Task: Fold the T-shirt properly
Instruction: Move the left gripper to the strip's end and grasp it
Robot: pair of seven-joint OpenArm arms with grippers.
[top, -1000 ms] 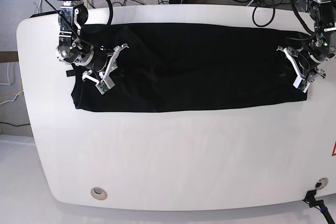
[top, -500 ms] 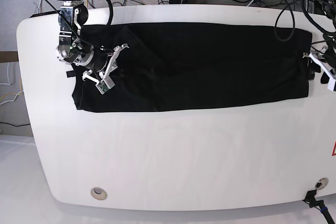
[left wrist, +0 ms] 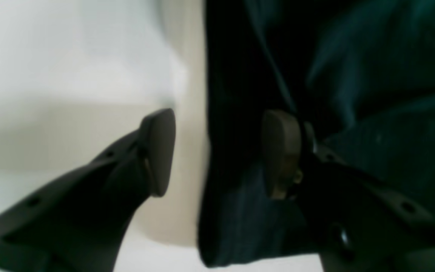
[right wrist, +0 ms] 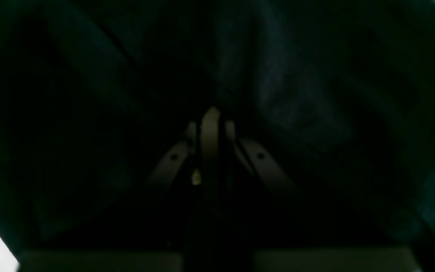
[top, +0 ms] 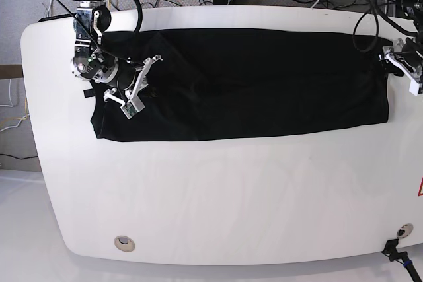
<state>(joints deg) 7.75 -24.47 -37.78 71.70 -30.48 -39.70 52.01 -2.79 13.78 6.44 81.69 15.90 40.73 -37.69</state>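
While unseen from base, T-shirt [left wrist: 315,75] edge between parted jaws.

The white table [top: 218,189] bears the black T-shirt [top: 251,84] (spread lengthwise).

the base view looks down from high above my table [top: 218,189], steeply, taking in nearly the whole white top, with cables and floor along the far edge; my left arm sits at its right side, my right arm at its left. my left wrist view rides close behind my left gripper [left wrist: 217,151], facing out past its fingers [left wrist: 159,151], very near and blurred, onto the t-shirt [left wrist: 353,75] edge and bare table beside it. my right wrist view sits just as close behind my right gripper [right wrist: 210,124], almost filled by dark cloth. each wrist view shares one end of the t-shirt with the base view.
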